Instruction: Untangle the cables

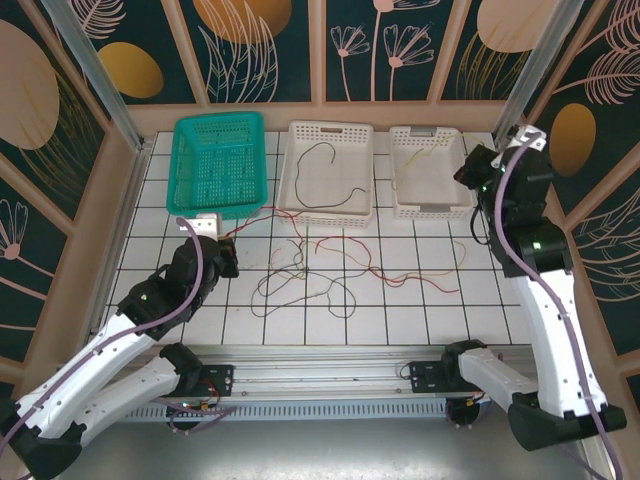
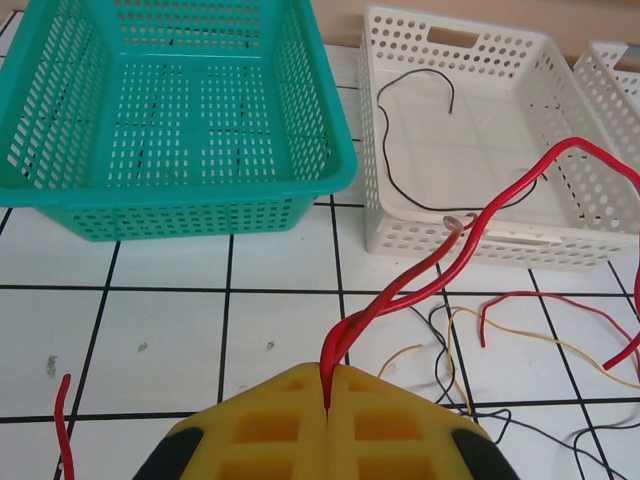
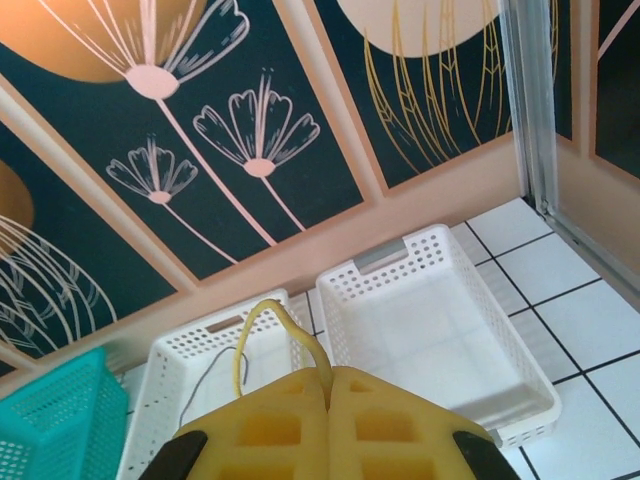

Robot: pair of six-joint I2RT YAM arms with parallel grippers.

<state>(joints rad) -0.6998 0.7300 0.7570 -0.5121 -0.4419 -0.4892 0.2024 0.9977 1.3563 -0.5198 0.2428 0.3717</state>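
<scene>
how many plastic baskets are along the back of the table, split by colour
teal perforated plastic basket: 1
white perforated plastic baskets: 2, the middle basket and the right basket
total: 3

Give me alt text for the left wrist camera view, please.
The left hand, shut, grips a red cable that rises toward a white basket holding a dark cable. A teal basket sits left of it on the tiled table.
</scene>
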